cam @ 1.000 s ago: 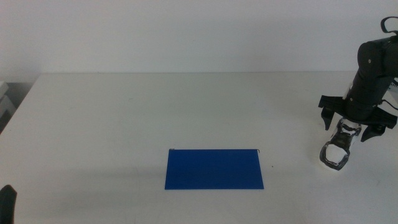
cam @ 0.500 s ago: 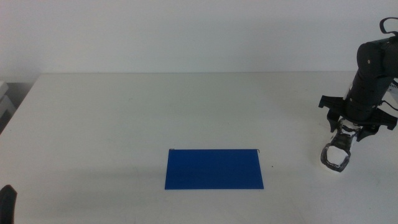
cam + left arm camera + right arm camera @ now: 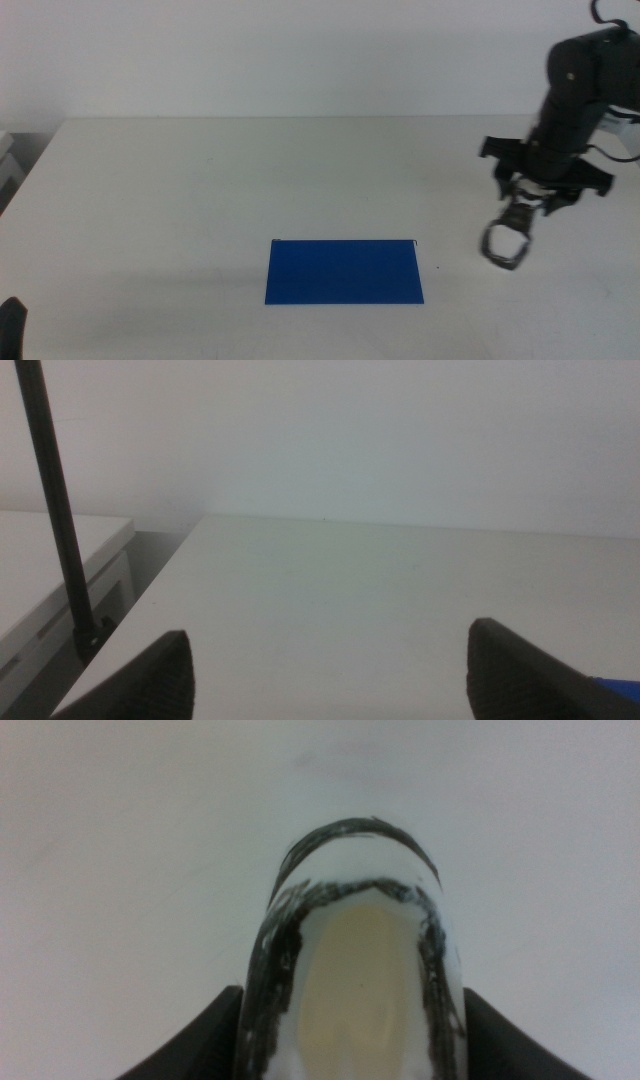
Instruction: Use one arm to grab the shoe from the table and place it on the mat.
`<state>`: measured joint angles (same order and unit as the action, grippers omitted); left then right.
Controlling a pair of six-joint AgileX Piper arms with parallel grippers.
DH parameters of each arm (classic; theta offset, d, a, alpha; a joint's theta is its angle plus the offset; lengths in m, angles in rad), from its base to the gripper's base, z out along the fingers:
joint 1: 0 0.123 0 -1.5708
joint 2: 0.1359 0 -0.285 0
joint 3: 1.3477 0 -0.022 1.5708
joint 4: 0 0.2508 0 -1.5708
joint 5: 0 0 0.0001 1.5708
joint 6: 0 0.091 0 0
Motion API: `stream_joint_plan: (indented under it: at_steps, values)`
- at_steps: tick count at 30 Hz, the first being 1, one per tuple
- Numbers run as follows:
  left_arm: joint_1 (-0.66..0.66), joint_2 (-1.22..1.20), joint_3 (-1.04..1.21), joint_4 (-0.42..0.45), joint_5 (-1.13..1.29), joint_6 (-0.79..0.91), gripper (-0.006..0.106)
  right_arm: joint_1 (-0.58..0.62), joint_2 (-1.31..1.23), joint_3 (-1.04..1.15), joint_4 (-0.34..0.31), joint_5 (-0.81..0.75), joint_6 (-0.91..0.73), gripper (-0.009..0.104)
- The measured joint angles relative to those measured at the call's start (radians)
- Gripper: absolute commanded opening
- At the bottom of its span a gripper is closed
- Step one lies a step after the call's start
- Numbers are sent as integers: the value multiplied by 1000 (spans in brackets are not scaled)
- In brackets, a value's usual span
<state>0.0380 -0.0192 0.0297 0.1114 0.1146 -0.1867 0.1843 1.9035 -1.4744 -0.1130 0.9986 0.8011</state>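
My right gripper (image 3: 524, 198) is shut on the black-and-white shoe (image 3: 505, 238), which hangs toe-down just above the white table (image 3: 200, 190), to the right of the dark-blue mat (image 3: 344, 271). In the right wrist view the shoe (image 3: 355, 970) fills the space between the two dark jaws, its opening facing the camera. My left gripper (image 3: 330, 670) is open and empty, waiting at the table's near left corner; only its tip (image 3: 10, 325) shows in the middle view.
A black pole (image 3: 55, 510) and a lower white surface (image 3: 40, 570) stand beyond the table's left edge. A thin blue sliver of the mat (image 3: 615, 682) shows in the left wrist view.
My right gripper closed on the shoe, lifted it off the table and moved left toward the mat. The left arm has not moved.
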Motion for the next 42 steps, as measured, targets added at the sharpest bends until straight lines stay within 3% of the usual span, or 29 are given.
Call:
stream_joint_plan:
  at_steps: [10,16,21,29,42]
  values:
    - [0,0,0,0,0,0,94,233,-17,0,35,-11,167,-4]
    - [0,0,0,0,0,0,94,390,-8,-8,-5,-68,329,-4]
    - [0,0,0,0,0,0,94,477,79,-117,-40,-17,391,-4]
    - [0,0,0,0,0,0,94,536,212,-324,-76,104,400,-4]
    - [0,0,0,0,0,0,94,538,220,-336,-114,104,412,-4]
